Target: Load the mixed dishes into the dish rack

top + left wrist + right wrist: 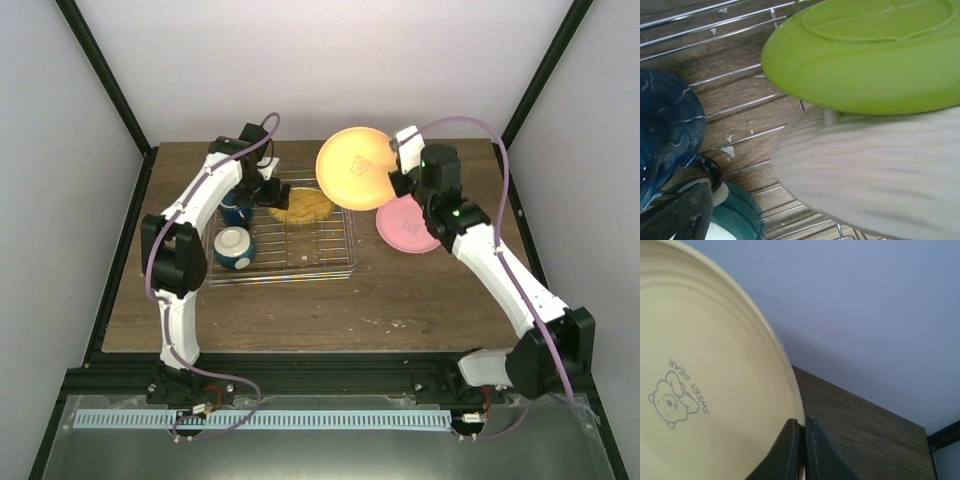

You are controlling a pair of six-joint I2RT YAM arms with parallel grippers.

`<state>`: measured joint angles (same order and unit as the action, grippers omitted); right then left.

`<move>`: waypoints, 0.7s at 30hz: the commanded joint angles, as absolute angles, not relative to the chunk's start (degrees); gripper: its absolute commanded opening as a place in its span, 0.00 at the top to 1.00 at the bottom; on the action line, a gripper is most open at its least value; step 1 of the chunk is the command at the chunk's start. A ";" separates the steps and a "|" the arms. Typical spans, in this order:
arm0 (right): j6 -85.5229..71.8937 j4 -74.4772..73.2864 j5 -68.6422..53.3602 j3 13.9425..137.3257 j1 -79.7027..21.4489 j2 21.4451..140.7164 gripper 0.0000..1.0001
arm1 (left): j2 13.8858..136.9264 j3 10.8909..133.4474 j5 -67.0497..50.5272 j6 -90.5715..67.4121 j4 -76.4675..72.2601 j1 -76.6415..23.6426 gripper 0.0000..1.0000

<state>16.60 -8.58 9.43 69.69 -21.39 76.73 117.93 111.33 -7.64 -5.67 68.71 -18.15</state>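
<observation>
Though flecked, wooden table (300, 310), white walls (330, 60)

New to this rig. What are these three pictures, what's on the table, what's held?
Two robot arms, each with a two-finger gripper. The wide picture looks down from above and behind; the others come from wrist cameras. The silver wire dish rack holds a dark blue mug, a small bowl, teal-blue outside, and a lime-green plate. A salmon-pink plate lies on the wooden table. The right gripper pinches the rim of a cream plate, lifted. The left gripper stands open beside the lime-green plate.
</observation>
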 commanded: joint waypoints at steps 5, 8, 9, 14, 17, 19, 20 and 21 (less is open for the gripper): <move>17.37 0.21 2.92 58.45 -26.02 68.37 0.99 | 120.42 116.38 -5.53 -5.45 68.52 -18.28 0.00; 17.75 5.47 2.35 54.37 -27.03 67.74 0.99 | 120.62 116.45 -5.21 -5.36 68.69 -18.28 0.00; 18.08 7.39 2.63 53.35 -27.47 67.88 0.99 | 120.66 116.45 -5.11 -5.44 68.77 -18.28 0.00; 20.66 20.14 6.90 47.04 -28.65 69.33 0.99 | 120.35 116.36 -4.47 -5.66 68.84 -18.28 0.00; 21.96 28.04 9.16 44.24 -28.82 70.79 0.99 | 120.47 116.35 -4.68 -5.96 68.81 -18.28 0.00; 22.45 33.63 10.34 42.56 -29.18 71.75 0.99 | 120.43 116.44 -5.00 -6.13 68.86 -18.28 0.00; 22.82 36.29 10.95 41.45 -29.56 72.21 0.99 | 120.39 116.45 -4.94 -6.15 68.90 -18.28 0.00; 23.45 38.95 11.75 40.63 -30.00 72.85 0.99 | 120.31 116.38 -4.78 -6.11 68.91 -18.28 0.00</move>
